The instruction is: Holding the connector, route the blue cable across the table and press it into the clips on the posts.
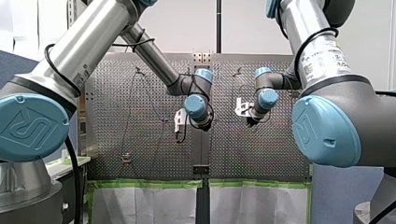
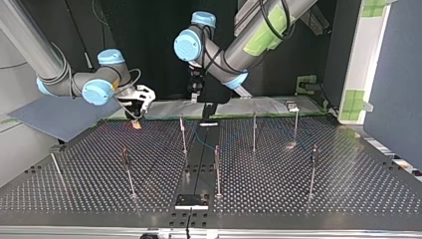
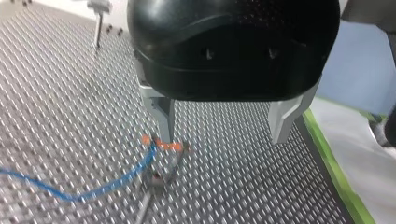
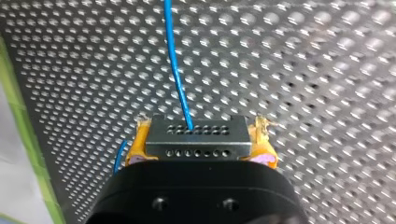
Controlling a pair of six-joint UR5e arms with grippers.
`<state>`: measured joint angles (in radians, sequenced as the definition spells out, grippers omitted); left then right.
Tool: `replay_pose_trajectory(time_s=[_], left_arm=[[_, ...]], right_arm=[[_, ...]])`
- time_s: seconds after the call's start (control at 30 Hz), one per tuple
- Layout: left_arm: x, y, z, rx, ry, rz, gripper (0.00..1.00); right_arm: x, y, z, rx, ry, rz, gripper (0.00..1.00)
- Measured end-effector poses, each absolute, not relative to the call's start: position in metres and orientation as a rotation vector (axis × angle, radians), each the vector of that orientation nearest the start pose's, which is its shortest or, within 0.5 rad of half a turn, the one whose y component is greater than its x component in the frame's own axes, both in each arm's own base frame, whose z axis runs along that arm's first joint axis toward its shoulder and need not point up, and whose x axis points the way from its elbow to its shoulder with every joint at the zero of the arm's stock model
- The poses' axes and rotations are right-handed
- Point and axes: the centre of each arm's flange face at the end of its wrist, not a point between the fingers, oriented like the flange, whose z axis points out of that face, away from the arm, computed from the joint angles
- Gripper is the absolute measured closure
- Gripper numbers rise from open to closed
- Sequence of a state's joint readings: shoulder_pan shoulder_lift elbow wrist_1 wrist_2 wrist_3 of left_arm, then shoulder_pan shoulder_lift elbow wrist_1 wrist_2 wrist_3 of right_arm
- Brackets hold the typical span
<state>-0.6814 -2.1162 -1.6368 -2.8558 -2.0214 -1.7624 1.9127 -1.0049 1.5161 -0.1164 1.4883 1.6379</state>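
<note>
In the right wrist view my right gripper (image 4: 196,148) is shut on a grey connector (image 4: 196,133), held between its yellow pads (image 4: 140,144). The blue cable (image 4: 176,65) leaves the connector and runs ahead over the perforated table. In the left wrist view my left gripper (image 3: 223,139) is open, with bare metal fingers (image 3: 164,116). Just under one finger sits an orange clip (image 3: 163,145) on a thin post (image 3: 154,179), and the blue cable (image 3: 100,190) reaches this clip. In the top view my right gripper (image 2: 137,113) hangs at the left and my left gripper (image 2: 195,88) near the middle.
Several thin upright posts (image 2: 217,169) stand spread over the perforated table (image 2: 348,189). A dark strip with a small block (image 2: 191,200) runs down the table's middle. Green tape (image 3: 334,168) and white sheeting edge the side nearest the arms.
</note>
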Motion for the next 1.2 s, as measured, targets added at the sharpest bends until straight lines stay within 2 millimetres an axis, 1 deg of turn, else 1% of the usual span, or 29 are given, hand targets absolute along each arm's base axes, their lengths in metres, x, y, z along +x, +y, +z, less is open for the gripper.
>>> replay_pose_trajectory(time_s=[0.13,0.37,0.43,0.5,0.6,0.77,0.97,1.0,1.1,1.2], left_arm=[[0.398,-0.455,0.196,0.140,1.822,-0.253,0.00],[0.393,-0.468,0.232,0.129,1.731,-0.380,0.00],[0.392,-0.476,0.236,0.129,1.708,-0.402,0.00],[0.390,-0.484,0.236,0.130,1.695,-0.413,0.00],[0.391,-0.495,0.232,0.134,1.694,-0.417,0.00],[0.406,-0.499,0.221,0.120,1.720,-0.399,0.00],[0.436,-0.498,0.207,0.085,1.726,-0.393,0.00],[0.440,-0.497,0.203,0.083,1.728,-0.393,0.00],[0.448,-0.496,0.188,0.089,1.742,-0.397,0.00],[0.450,-0.497,0.174,0.100,1.760,-0.404,0.00]], right_arm=[[0.343,-0.541,0.223,1.767,-1.298,1.351,1.00],[0.345,-0.538,0.260,1.688,-1.299,1.441,1.00],[0.346,-0.535,0.270,1.672,-1.300,1.461,1.00],[0.347,-0.531,0.279,1.662,-1.301,1.475,1.00],[0.346,-0.524,0.285,1.649,-1.314,1.486,1.00],[0.342,-0.517,0.276,1.637,-1.344,1.484,1.00],[0.339,-0.510,0.248,1.659,-1.378,1.457,1.00],[0.338,-0.509,0.243,1.665,-1.385,1.449,1.00],[0.337,-0.509,0.234,1.674,-1.396,1.437,1.00],[0.336,-0.511,0.232,1.673,-1.399,1.435,1.00]])
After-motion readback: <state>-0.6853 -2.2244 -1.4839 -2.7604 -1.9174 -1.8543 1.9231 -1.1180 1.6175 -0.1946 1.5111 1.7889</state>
